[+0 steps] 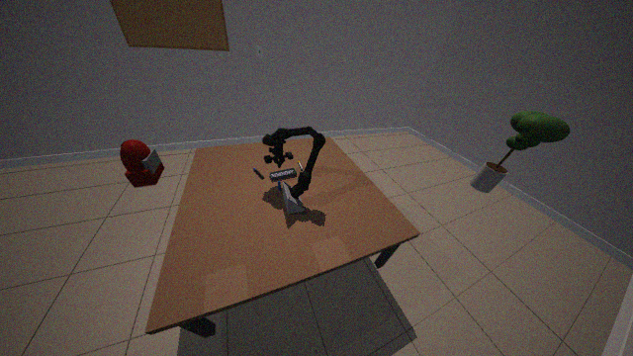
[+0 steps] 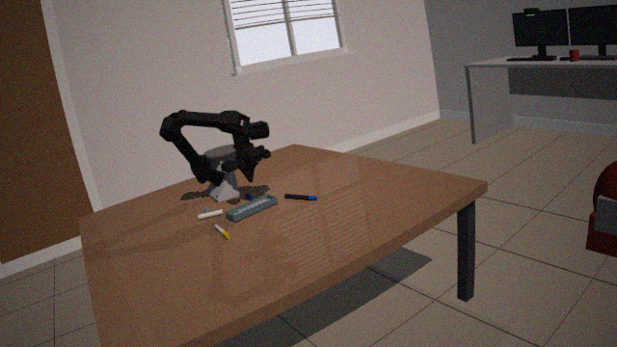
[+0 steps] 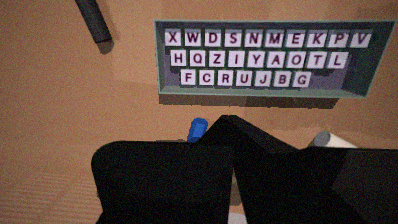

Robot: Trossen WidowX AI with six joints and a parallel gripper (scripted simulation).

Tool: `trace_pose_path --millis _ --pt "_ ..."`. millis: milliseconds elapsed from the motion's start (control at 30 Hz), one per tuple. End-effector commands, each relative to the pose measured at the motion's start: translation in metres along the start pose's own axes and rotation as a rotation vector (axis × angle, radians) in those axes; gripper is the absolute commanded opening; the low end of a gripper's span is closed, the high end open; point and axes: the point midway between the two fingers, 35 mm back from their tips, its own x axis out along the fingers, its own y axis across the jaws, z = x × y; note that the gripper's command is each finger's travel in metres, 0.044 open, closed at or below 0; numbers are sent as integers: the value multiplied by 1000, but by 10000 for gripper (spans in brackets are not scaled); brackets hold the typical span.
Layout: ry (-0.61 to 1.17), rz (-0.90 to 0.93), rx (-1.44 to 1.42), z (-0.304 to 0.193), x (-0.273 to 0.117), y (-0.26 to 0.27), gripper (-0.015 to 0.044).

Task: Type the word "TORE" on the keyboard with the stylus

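1. Top: the keyboard (image 1: 283,174) is seen near the frame's centre, below the jaws (image 1: 280,165) (image 2: 251,180).
2. Exterior: the jaws are held above the tabletop (image 2: 386,202).
3. Wrist: the jaws are closed, nothing gripped; the keyboard (image 3: 260,95) is shown upper right.

Black arm poised over keyboard and pens

On a wooden table (image 1: 237,257) (image 2: 386,202) (image 3: 45,100), clock directions in the frame run from the keyboard (image 1: 283,174) (image 2: 252,208) (image 3: 256,59). The gripper (image 1: 280,164) (image 2: 251,179) (image 3: 227,122) hangs above the tabletop at 12 o'clock, pointing down, fingers closed. A black pen with a blue end (image 1: 258,173) (image 2: 301,197) (image 3: 94,21) lies at 3 o'clock, a white pen (image 2: 210,214) (image 3: 336,140) at 9, and a yellow-tipped pen (image 1: 300,166) (image 2: 222,231) at 8. Beyond, a window (image 2: 291,30) sits at 1.
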Motion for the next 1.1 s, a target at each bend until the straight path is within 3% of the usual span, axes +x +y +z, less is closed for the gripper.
trace_pose_path --millis 0,133,267,400,800,933,1000,1067 --pt "2 1 2 0 0 0 0" --pt "2 -1 1 0 0 0 0" --pt "2 0 2 0 0 0 105" --pt "2 0 2 0 0 0 0" --pt "2 0 2 0 0 0 0" --pt "58 16 25 -9 6 4 105" --pt "215 49 93 -35 20 13 150" --pt "396 65 176 -64 30 22 150"
